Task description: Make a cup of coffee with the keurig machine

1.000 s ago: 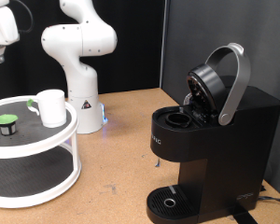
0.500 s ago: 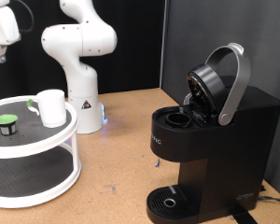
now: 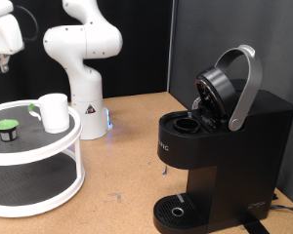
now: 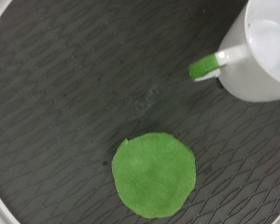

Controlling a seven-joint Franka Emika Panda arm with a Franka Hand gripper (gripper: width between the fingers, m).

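Above the white two-tier stand (image 3: 49, 144), at the exterior view's top left, the gripper (image 3: 4, 60) hangs well clear of everything, and honestly I can't tell if its fingers are apart or together since the wrist view doesn't show them. That view looks straight down on the green-topped pod (image 4: 154, 174) with the cup (image 4: 261, 51) close beside it, so I'd come down dead centre to avoid its handle. Coffee machine (image 3: 220, 146) sits well off, lid up, with bare table (image 3: 122, 166) between.
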